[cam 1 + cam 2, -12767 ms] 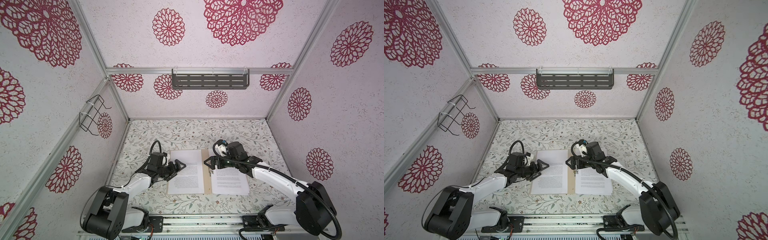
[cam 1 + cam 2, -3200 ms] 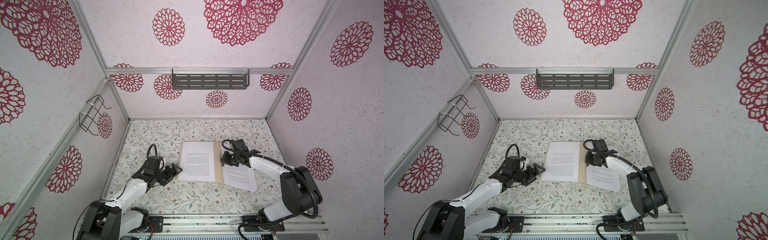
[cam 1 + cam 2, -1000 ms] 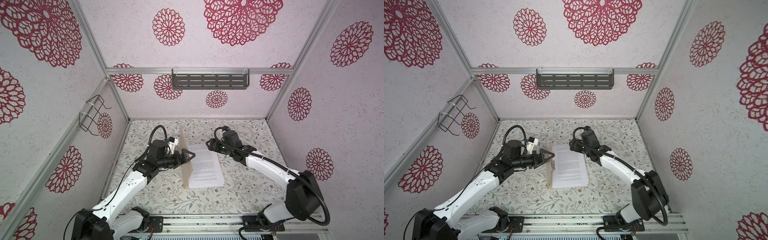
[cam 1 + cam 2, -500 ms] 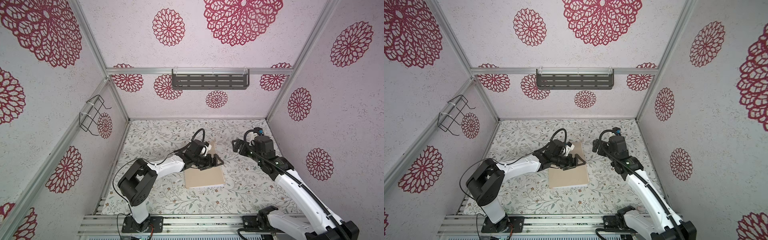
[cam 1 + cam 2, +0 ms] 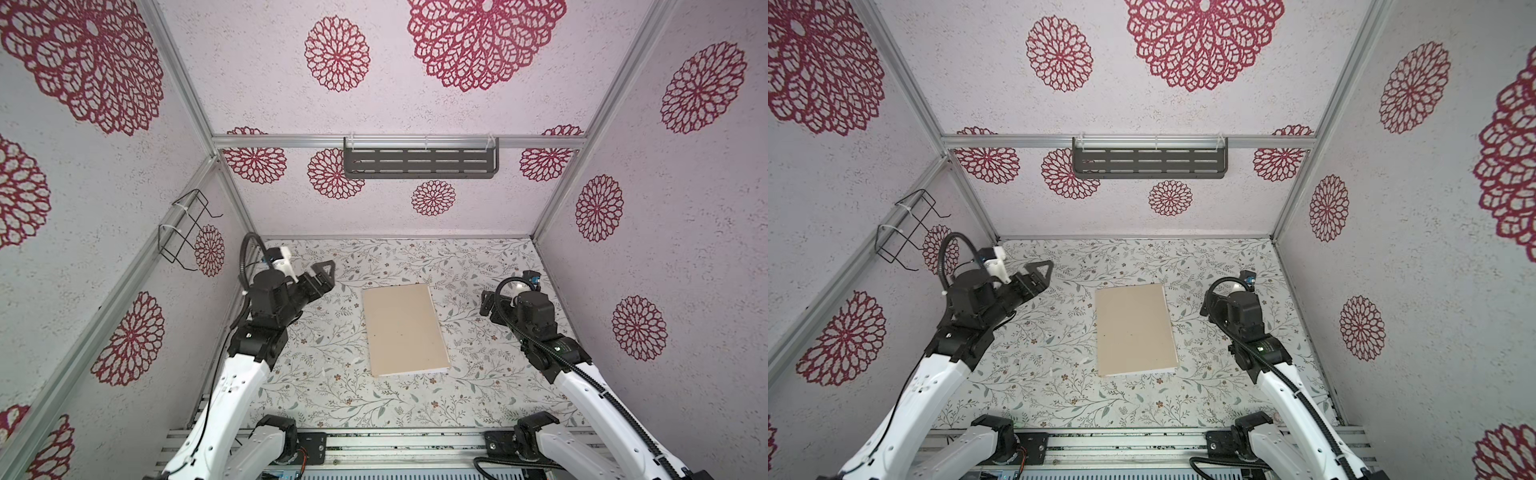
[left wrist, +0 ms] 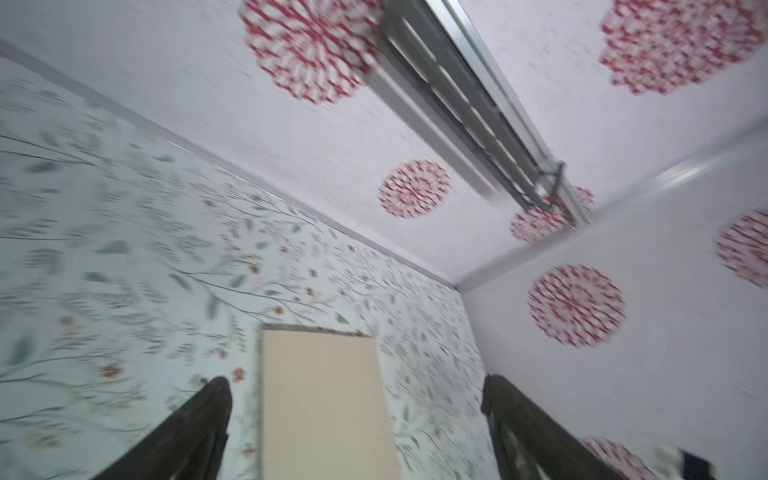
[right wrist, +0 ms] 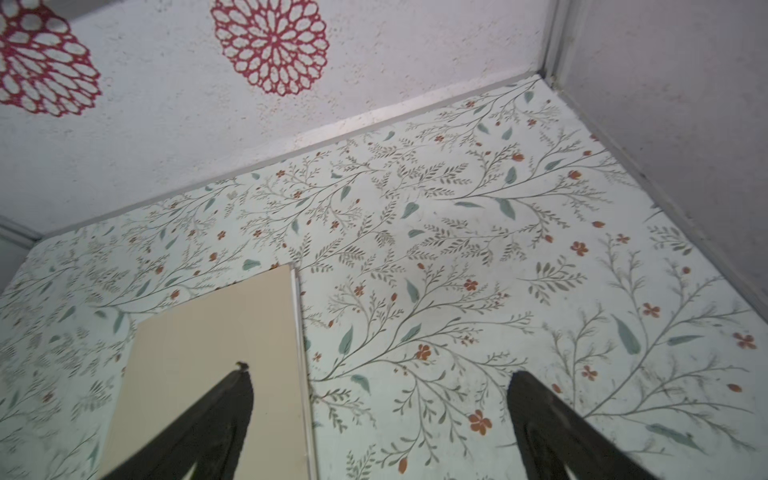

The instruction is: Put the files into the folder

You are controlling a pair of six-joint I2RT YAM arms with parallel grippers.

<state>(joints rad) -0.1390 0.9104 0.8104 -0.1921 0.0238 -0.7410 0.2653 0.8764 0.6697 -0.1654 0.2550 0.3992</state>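
Currently, the left pincer has its jaws wide apart and grips nothing. It hangs above the left side of the table, clear of the folder. The left wrist view is blurred, but it shows both dark fingers spread, with the folder between them further off.

The right pincer also has its jaws wide apart and is empty. It is raised near the folder's right long edge. In the right wrist view its fingers frame the table.

The folder lies closed and flat at mid-table, its long sides running front to back. The files are inside; only a thin white margin shows, along the folder's right long edge and its near short edge.

A grey slotted shelf hangs on the rear wall, and a wire rack on the left wall.
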